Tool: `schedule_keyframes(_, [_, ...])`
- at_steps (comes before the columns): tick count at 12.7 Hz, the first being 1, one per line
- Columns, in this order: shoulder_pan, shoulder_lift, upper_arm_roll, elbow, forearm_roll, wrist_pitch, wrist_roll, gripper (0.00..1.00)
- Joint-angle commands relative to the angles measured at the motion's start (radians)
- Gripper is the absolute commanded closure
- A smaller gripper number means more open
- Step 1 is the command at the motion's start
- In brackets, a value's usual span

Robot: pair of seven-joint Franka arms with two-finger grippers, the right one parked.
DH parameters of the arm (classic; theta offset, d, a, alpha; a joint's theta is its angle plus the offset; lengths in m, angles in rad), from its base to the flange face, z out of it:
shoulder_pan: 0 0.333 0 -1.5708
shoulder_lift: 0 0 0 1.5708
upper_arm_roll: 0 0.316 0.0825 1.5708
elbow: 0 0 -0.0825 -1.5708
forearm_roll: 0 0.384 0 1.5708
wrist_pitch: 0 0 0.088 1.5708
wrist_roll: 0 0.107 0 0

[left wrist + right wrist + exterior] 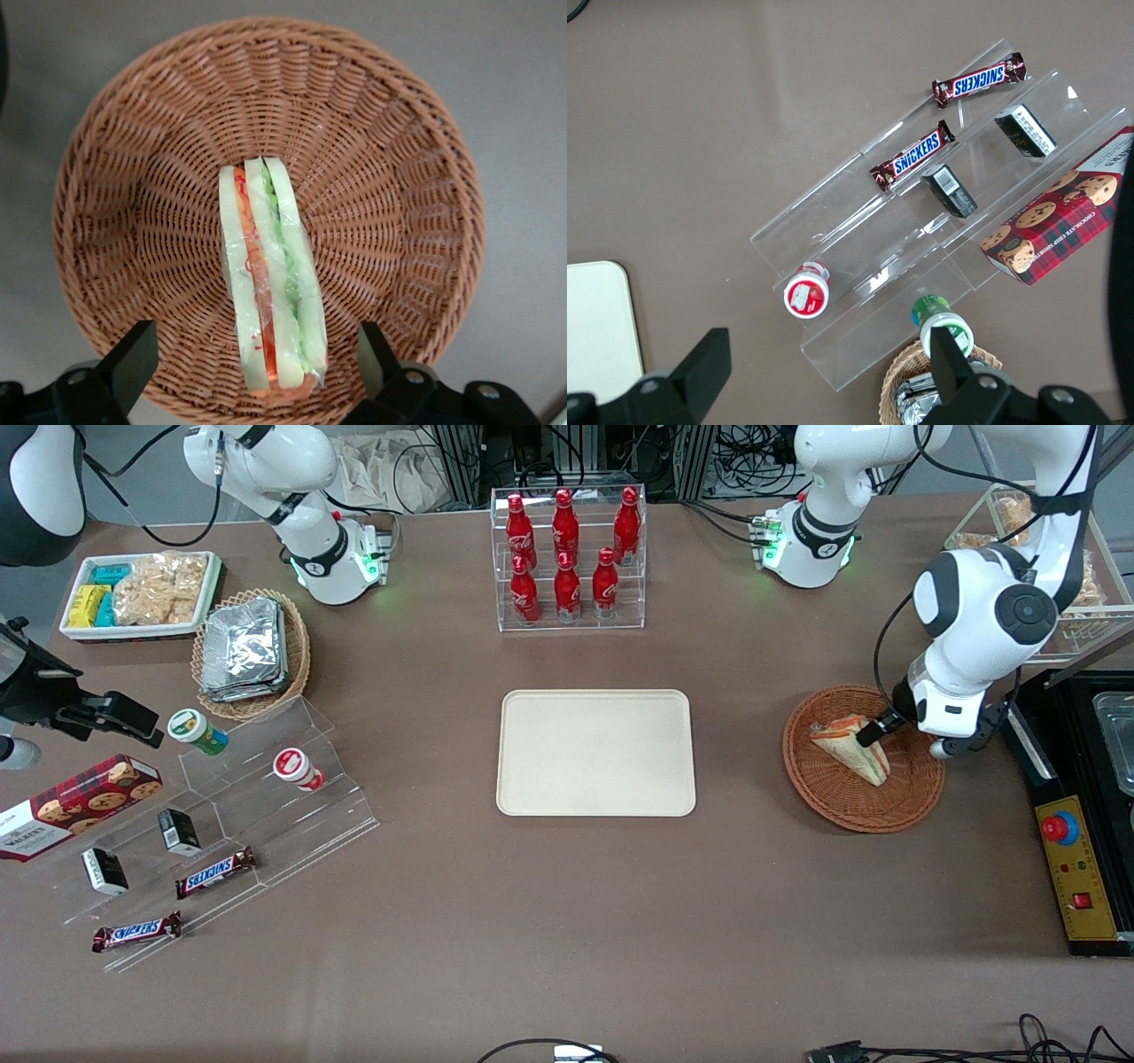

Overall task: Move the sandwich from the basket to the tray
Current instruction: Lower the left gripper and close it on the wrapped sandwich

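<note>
The one flat rectangular cream-beige plastic tray (595, 752) held nothing, so the transfer had not begun. The one clear-wrapped triangular sandwich (852, 747) lay in the one round reddish-brown wicker basket (862, 806), and the left arm's gripper (257, 359) hung above it, fingers spread wide astride the wedge, gripping nothing.

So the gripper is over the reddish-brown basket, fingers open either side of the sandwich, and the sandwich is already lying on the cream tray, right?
Not quite. The sandwich lies in the basket, not on the tray, which the front view shows bare. The rest holds: in the left wrist view the gripper is over the basket, fingers open either side of the sandwich.
</note>
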Motion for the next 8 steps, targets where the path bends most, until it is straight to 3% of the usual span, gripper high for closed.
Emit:
schedule_keyframes(1, [-0.001, 0.022, -0.004, -0.014, 0.005, 0.039, -0.034, 0.0])
schedule_keyframes(8, [-0.006, 0.102, -0.005, -0.088, 0.005, 0.215, -0.071, 0.0])
